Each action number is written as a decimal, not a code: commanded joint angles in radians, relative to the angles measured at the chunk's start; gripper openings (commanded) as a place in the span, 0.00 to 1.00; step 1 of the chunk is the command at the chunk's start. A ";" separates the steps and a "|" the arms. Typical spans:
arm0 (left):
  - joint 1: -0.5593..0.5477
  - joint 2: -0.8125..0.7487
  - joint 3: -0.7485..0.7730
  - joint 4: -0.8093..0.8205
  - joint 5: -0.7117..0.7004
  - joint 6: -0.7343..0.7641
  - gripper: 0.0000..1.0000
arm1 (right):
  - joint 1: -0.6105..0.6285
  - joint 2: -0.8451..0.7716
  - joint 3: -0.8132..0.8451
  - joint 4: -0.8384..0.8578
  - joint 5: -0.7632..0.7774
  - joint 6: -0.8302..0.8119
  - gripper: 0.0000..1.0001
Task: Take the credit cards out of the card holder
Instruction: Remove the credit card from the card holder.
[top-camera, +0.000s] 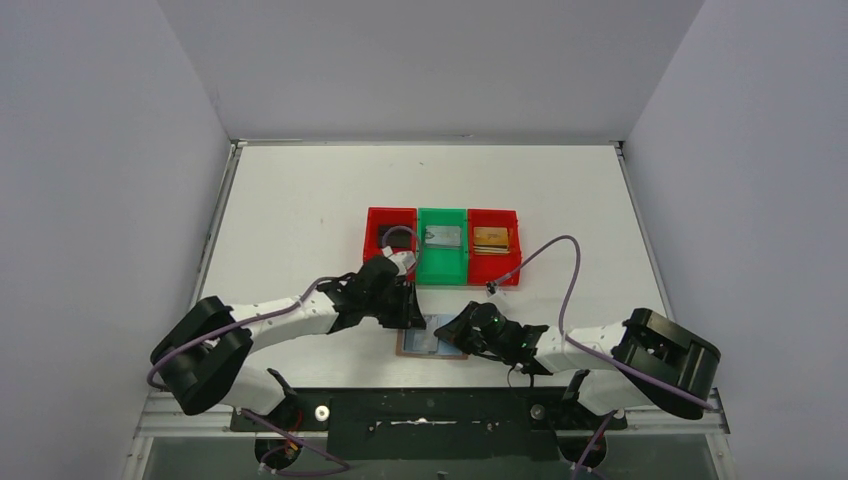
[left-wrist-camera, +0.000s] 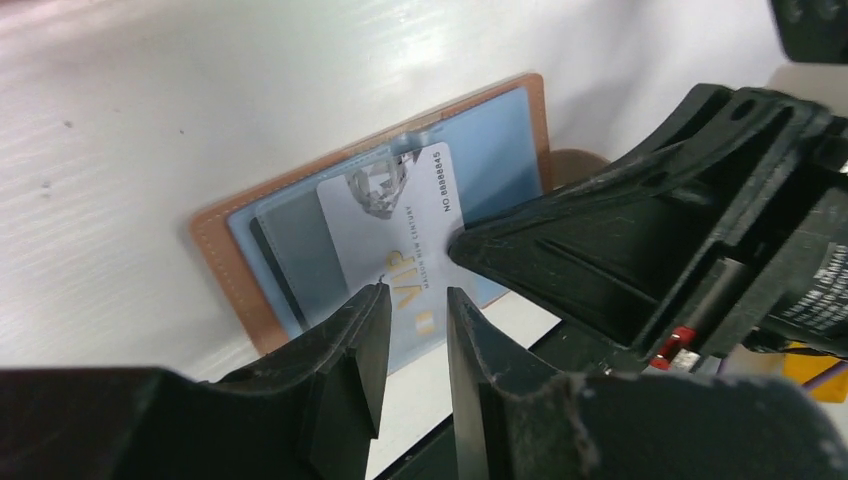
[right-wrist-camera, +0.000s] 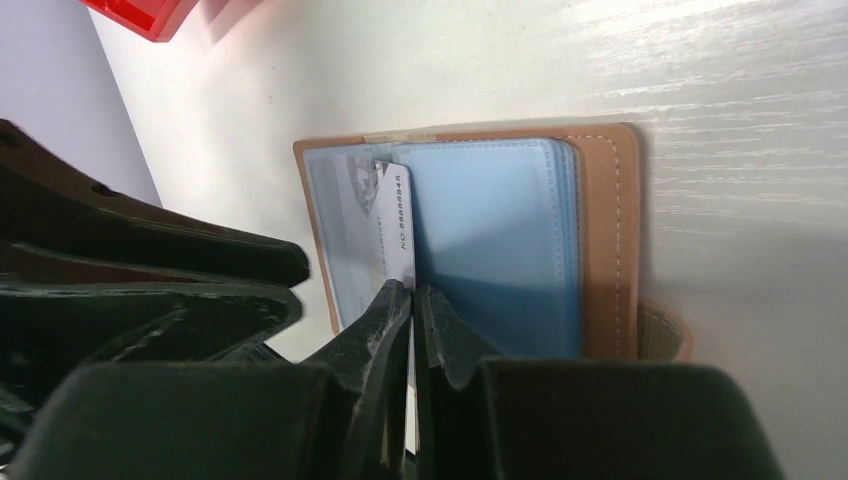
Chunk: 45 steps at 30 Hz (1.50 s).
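The tan card holder (left-wrist-camera: 215, 250) lies open on the table, blue-grey lining up, just in front of the arm bases (top-camera: 432, 345). A silver-white credit card (left-wrist-camera: 390, 215) marked VIP sticks partly out of a slot. My right gripper (right-wrist-camera: 412, 288) is shut on that card's edge (right-wrist-camera: 385, 215), standing over the fold of the holder (right-wrist-camera: 610, 230). My left gripper (left-wrist-camera: 418, 292) hovers over the card's lower end, jaws slightly apart and holding nothing. In the top view the left gripper (top-camera: 410, 305) and the right gripper (top-camera: 455, 328) meet over the holder.
Behind the holder stand three bins in a row: a red bin (top-camera: 375, 250), a green bin (top-camera: 443, 268) with a silver card (top-camera: 443, 236), and a red bin (top-camera: 512, 262) with a gold card (top-camera: 491, 238). Purple cables loop over both arms.
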 joint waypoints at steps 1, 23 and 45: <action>-0.022 0.066 -0.025 0.059 0.040 -0.015 0.25 | -0.007 -0.025 0.005 -0.027 0.030 -0.014 0.01; -0.059 0.082 -0.108 -0.018 -0.081 -0.047 0.07 | -0.018 0.061 -0.086 0.306 -0.025 0.020 0.24; -0.058 0.061 -0.099 -0.016 -0.083 -0.054 0.07 | -0.021 -0.059 -0.096 0.205 0.006 -0.014 0.18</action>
